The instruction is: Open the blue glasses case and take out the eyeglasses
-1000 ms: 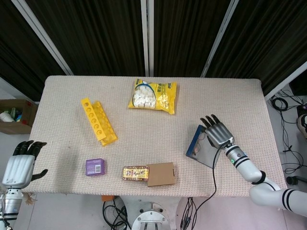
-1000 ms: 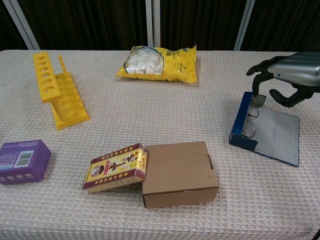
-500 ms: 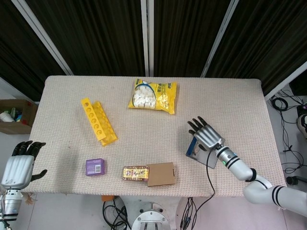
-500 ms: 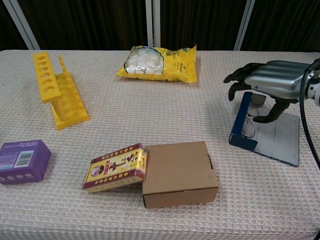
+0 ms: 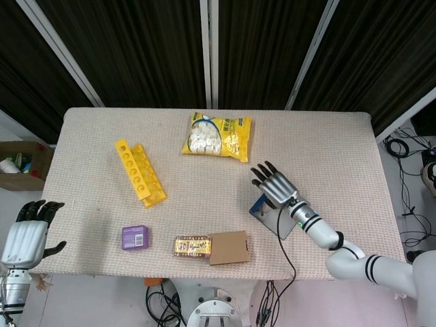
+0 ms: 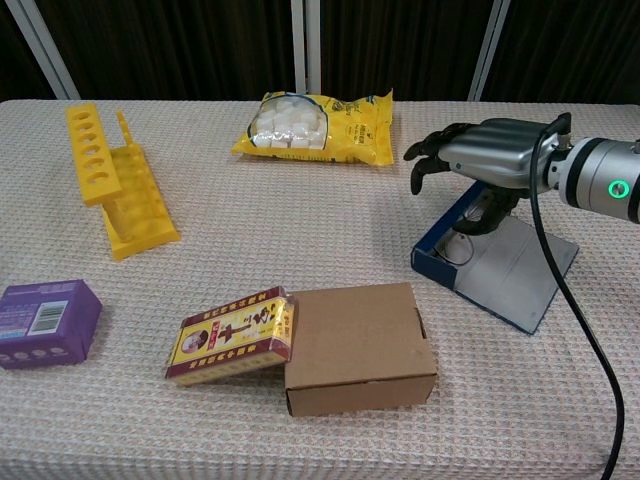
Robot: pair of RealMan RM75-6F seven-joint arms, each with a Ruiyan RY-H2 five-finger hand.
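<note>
The blue glasses case lies open at the table's right, its grey lid flat on the cloth; from the head view the case shows below the snack bag. Thin wire eyeglasses lie in the blue tray. My right hand hovers over the tray with fingers spread and the thumb reaching down beside the glasses; in the head view this hand covers the case's far end. Nothing is lifted. My left hand hangs off the table's front left, fingers apart and empty.
A yellow rack stands at the left and a yellow snack bag at the back. Along the front lie a purple box, a red-yellow box and a cardboard box. A black cable trails from my right wrist.
My right hand has moved left across the table, and the open case has slid and turned leftward with it. The left hand has stayed put.
</note>
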